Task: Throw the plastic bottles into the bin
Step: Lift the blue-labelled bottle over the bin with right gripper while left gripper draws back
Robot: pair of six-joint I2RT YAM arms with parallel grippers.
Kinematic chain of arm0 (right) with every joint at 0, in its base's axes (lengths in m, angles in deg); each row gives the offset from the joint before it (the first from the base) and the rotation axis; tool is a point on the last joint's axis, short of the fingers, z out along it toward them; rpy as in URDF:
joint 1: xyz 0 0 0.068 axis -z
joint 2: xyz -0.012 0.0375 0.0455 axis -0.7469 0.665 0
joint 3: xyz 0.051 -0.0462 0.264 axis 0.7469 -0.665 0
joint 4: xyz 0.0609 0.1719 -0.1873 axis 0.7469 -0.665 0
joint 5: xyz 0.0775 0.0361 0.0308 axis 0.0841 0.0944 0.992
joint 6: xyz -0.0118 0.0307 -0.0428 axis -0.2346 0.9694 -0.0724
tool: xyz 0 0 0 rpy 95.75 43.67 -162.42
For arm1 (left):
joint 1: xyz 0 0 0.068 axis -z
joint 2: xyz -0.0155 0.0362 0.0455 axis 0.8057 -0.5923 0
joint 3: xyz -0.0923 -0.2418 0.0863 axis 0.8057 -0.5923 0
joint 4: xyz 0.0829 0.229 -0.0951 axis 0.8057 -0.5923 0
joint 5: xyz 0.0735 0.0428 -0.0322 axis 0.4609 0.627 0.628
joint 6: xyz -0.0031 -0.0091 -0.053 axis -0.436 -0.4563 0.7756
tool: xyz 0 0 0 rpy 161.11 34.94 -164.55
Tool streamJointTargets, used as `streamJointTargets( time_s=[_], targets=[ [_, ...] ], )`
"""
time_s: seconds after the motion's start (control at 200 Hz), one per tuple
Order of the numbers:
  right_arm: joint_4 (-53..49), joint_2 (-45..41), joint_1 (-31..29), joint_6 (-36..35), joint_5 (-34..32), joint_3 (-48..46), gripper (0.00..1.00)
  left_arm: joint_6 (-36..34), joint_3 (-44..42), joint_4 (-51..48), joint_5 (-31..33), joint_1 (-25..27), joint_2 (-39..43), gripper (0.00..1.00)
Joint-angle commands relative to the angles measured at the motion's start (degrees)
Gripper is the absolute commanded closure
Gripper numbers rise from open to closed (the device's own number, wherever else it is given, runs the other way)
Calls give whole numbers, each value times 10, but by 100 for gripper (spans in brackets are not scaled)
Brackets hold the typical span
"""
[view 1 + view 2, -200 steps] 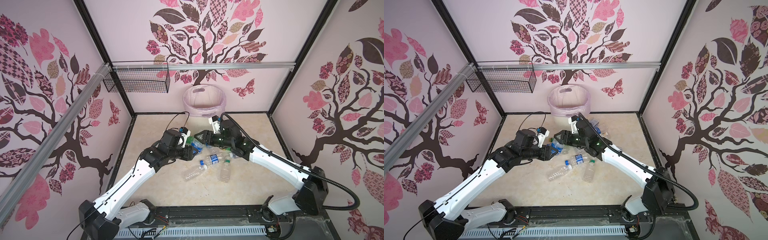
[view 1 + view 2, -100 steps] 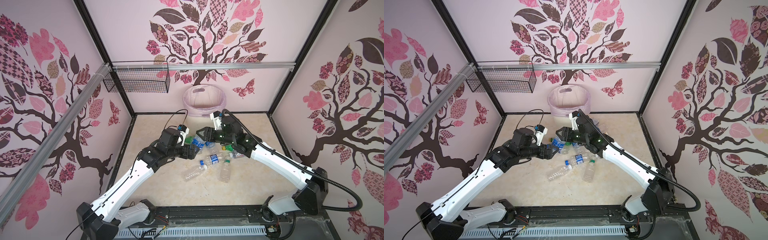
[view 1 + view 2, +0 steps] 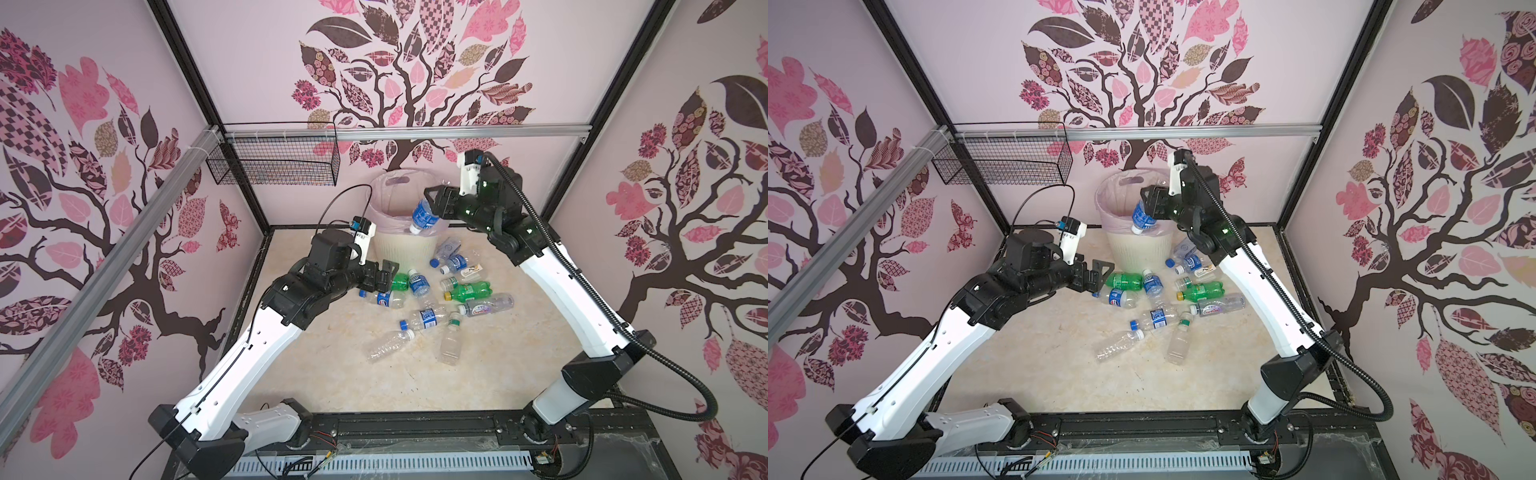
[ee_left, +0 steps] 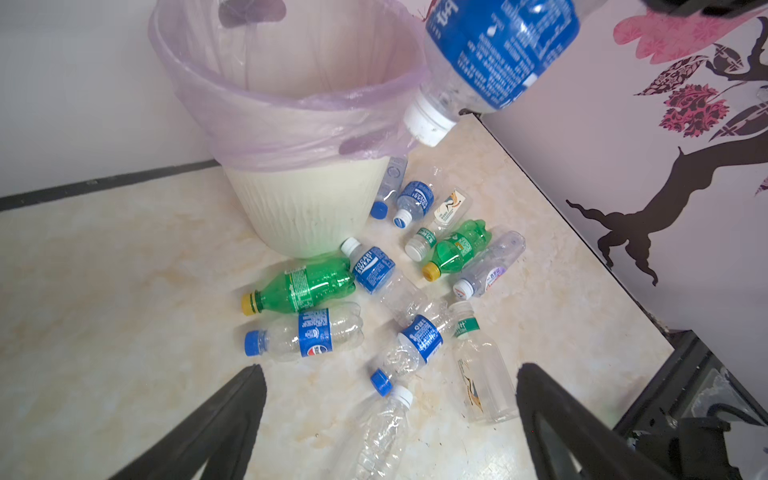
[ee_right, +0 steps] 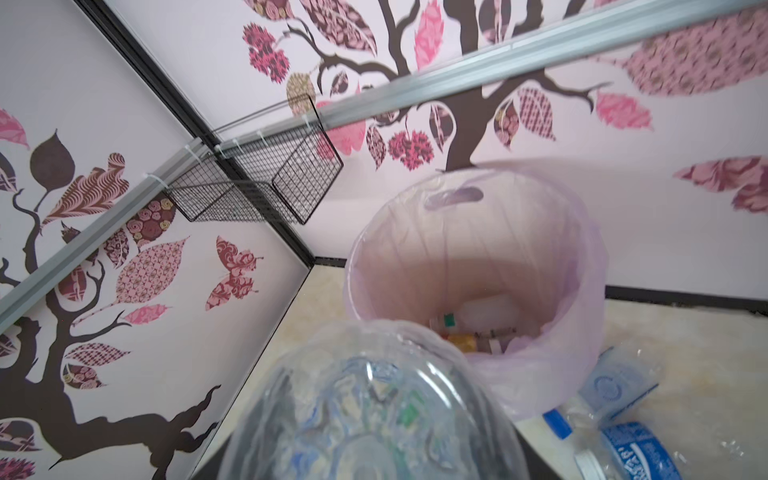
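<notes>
Top view: right fingers (image 3: 434, 199) clamped on blue-label bottle (image 3: 424, 214) at rim of bin (image 3: 399, 249) (left fingers (image 4: 216, 428) apart, empty); centre it over the mouth before release.

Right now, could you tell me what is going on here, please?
The right hand holds a blue-labelled bottle cap-down over the bin's rim, not yet released. The left hand is open and empty, well above the loose bottles, about a dozen lying by the bin's foot.
</notes>
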Motion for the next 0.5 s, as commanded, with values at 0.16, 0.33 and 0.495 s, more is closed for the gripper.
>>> streamJointTargets(
  time_s=[0.16,0.33,0.495],
  targets=[
    [-51,79,16,-92,-78,279,53,-58,138,29,13,8,-62,3],
    [31,51,18,-108,-114,244,52,-85,147,61,42,23,-64,3],
    [82,95,26,-79,-107,170,51,-93,112,78,70,23,-52,3]
  ],
)
